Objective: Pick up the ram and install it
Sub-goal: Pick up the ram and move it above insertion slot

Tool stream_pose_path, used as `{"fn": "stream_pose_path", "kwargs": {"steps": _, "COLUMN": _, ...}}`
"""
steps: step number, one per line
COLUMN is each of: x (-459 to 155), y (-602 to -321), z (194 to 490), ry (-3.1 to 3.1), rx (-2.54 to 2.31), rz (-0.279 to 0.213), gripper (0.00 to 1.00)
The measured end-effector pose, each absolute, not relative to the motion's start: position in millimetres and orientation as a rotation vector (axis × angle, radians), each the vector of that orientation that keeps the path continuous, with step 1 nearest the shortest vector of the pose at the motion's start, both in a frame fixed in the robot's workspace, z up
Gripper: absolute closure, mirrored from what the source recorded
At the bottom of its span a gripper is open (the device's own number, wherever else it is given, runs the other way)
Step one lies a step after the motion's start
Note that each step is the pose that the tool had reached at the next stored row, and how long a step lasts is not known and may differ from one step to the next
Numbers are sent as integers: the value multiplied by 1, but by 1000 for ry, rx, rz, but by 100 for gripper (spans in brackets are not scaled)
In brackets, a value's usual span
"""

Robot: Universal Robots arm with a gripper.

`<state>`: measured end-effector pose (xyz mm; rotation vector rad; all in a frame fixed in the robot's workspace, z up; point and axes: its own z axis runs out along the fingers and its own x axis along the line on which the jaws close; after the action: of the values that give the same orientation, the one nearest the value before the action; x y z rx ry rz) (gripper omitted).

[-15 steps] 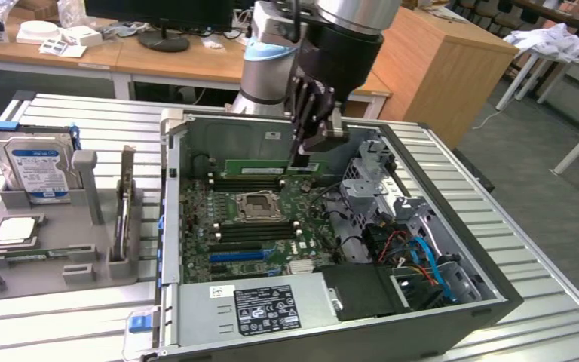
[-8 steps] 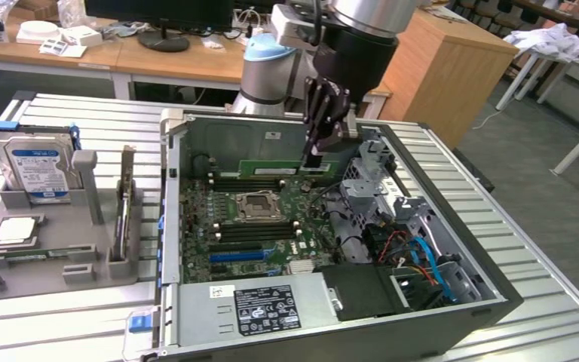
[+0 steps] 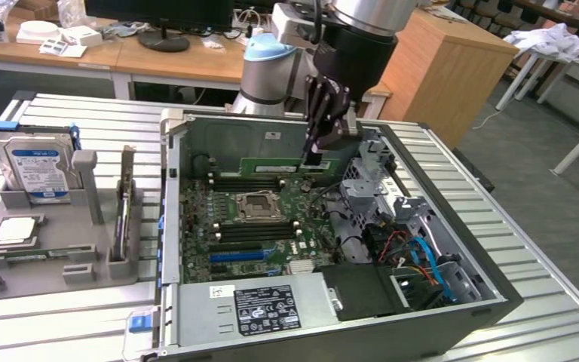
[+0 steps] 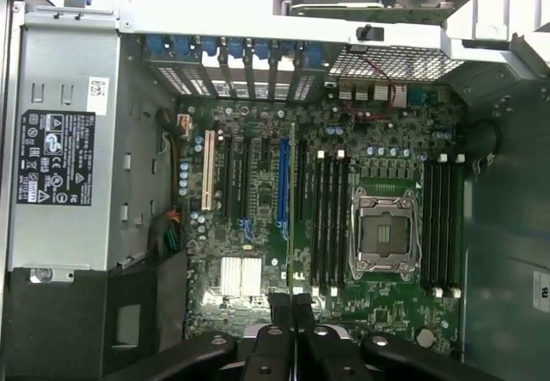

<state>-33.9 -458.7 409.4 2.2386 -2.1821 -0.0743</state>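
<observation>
The gripper (image 3: 313, 157) is clamped on the ram (image 3: 274, 161) (a thin green stick, edge-on in the wrist view), holding it level inside the open computer case (image 3: 451, 323) over the motherboard (image 3: 201, 220), about one o'clock from the CPU socket (image 3: 257, 204) in the exterior view.

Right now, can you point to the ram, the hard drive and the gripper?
ram (image 3: 274, 161): exterior view, on its flat green face.
hard drive (image 3: 40, 172): exterior view, on its blue label.
gripper (image 4: 292, 305): wrist view, midway between its fingertips, shut on the ram.
</observation>
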Motion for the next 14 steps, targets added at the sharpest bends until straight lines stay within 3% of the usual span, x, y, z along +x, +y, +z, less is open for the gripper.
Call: {"fn": "stream_pose_path", "kwargs": {"steps": 14, "x": -34, "y": -433, "z": 408, "ry": -2190, "rx": 2231, "rz": -74, "gripper": 87}}
